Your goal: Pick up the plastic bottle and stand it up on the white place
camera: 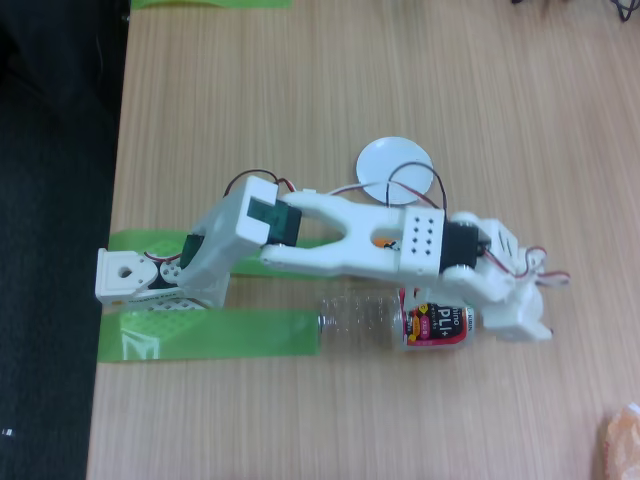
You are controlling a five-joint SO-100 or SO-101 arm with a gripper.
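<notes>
The plastic bottle (pixel 360 315) lies on its side on the wooden table, below the arm. Its neck points left toward the green tape and its red, black and yellow label (pixel 437 326) is at the right end. The white arm reaches from its base at the left across to the right, and my gripper (pixel 508 314) hangs over the bottle's right end. Its white fingers blur together, so I cannot make out whether they hold the bottle. The white place (pixel 385 165), a small round disc, lies beyond the arm, partly crossed by wires and the forearm.
A green tape strip (pixel 215 335) lies left of the bottle and another (pixel 145 241) runs under the arm's base (pixel 125 275). The table's left edge (pixel 112 240) drops to a dark floor. An orange object (pixel 625 440) sits at the bottom right corner.
</notes>
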